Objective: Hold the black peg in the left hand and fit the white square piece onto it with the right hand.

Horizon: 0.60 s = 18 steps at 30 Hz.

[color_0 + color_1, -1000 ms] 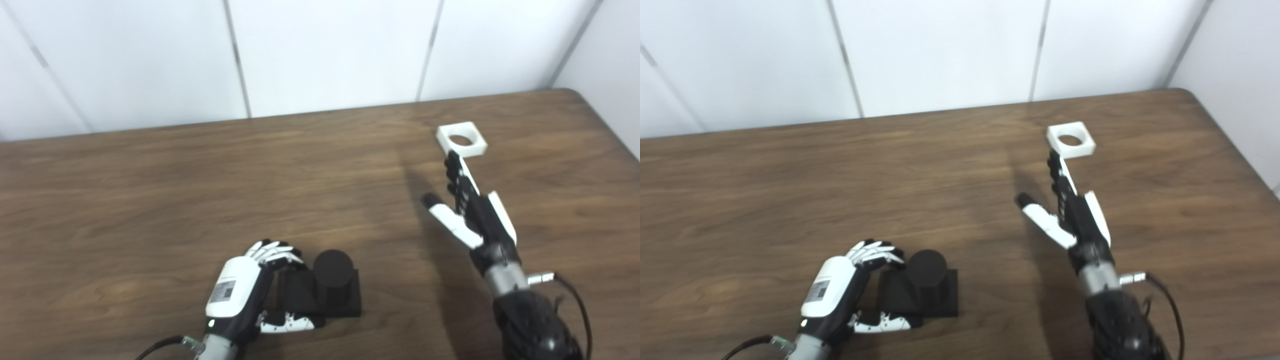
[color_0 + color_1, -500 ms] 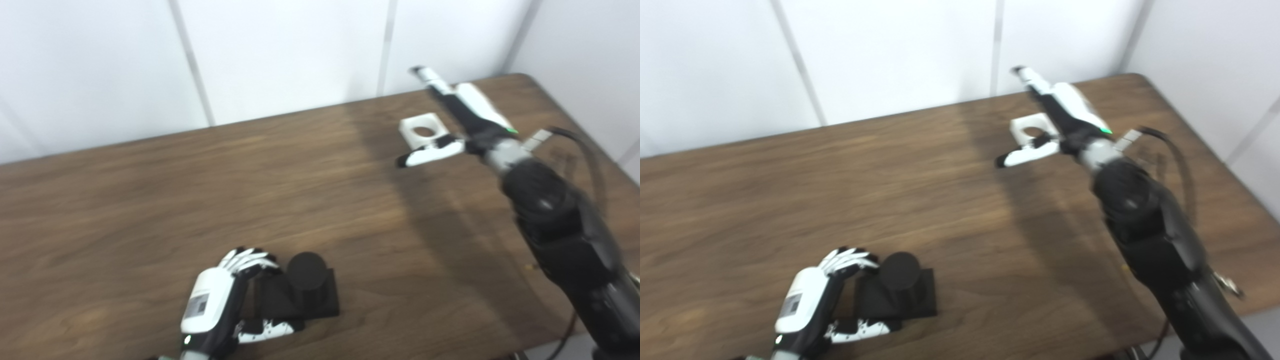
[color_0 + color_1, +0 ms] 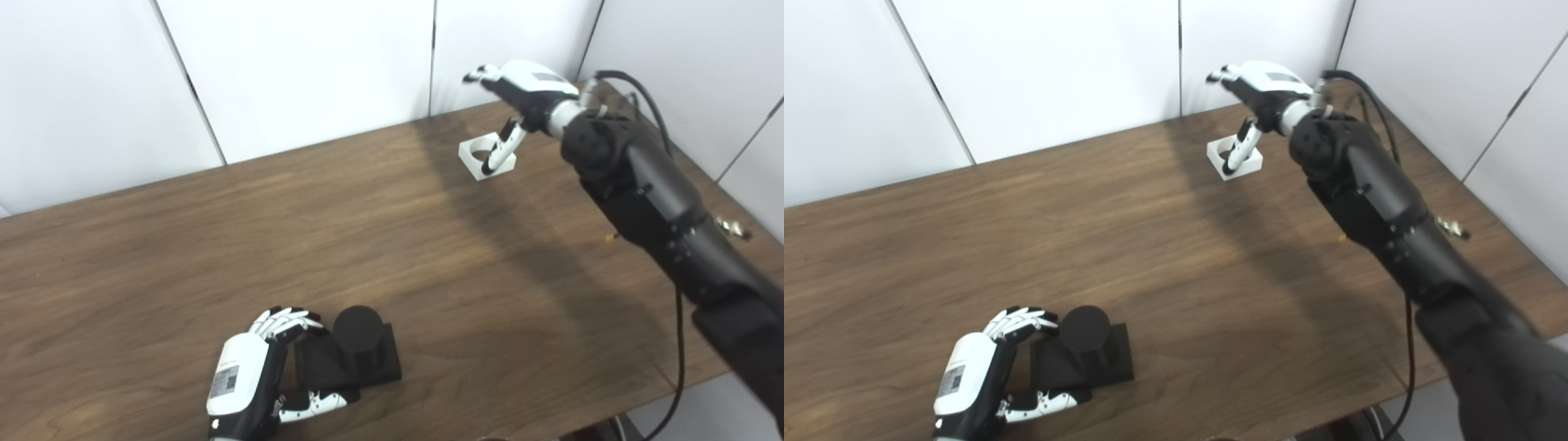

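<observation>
Black peg (image 3: 358, 331) upright on its square base near the table's (image 3: 184, 245) front edge, left hand (image 3: 257, 380) clasping the base, white square piece (image 3: 487, 158) at the table's far side, right hand (image 3: 520, 98) spread above it, thumb hanging over its hole.

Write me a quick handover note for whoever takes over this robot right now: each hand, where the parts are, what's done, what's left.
Left robot hand: curled around the base of the black cylindrical peg on its square black block, near the front edge of the brown wooden table; firm grip not confirmed.
Right robot hand: open, over the white square piece with the round hole, thumb reaching down at it, not grasped.
Done: peg braced, right hand positioned at the piece.
Left: grasp the white piece, carry it across, fit its hole over the peg.
</observation>
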{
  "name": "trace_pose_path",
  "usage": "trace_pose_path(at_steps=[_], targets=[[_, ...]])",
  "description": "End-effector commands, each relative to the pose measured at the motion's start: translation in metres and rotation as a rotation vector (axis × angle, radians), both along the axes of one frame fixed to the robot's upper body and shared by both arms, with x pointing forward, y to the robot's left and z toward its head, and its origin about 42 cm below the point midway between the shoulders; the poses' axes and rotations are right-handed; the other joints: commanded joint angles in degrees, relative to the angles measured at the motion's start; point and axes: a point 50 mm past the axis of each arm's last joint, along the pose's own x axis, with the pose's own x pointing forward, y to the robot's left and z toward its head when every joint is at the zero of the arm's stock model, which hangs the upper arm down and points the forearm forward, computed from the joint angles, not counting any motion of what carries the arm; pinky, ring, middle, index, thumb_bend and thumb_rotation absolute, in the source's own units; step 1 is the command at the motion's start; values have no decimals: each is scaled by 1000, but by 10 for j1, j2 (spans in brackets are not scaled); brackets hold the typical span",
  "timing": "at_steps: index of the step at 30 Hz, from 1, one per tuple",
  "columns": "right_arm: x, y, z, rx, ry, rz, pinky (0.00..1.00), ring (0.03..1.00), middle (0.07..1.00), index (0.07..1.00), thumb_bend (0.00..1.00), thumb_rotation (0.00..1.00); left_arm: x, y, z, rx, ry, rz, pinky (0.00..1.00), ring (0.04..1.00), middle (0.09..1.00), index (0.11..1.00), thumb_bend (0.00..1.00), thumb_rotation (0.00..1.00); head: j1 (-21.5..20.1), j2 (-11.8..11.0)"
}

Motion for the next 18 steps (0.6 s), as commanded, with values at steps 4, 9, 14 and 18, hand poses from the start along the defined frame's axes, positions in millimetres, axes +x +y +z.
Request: trace_pose_path(at_steps=[4, 9, 14, 18], targets=[[27, -12, 38, -166, -52, -13, 1000, 1000, 1000, 896, 981, 82, -9, -1, -10, 40, 88, -16, 871, 822, 756, 486, 518, 43, -3, -2], [42, -11, 37, -184, -30, -27, 1000, 1000, 1000, 936, 972, 90, -9, -4, -8, 36, 86, -16, 872, 820, 753, 486, 518, 43, 2, -2], [57, -6, 27, -210, 18, -48, 1000, 1000, 1000, 966, 960, 111, -10, -5, -6, 40, 86, -13, 882, 823, 753, 486, 518, 43, 8, 0], [62, -4, 22, -205, 26, -51, 1000, 1000, 1000, 969, 963, 121, -11, -7, -5, 44, 86, -14, 890, 826, 755, 486, 518, 43, 12, 1]])
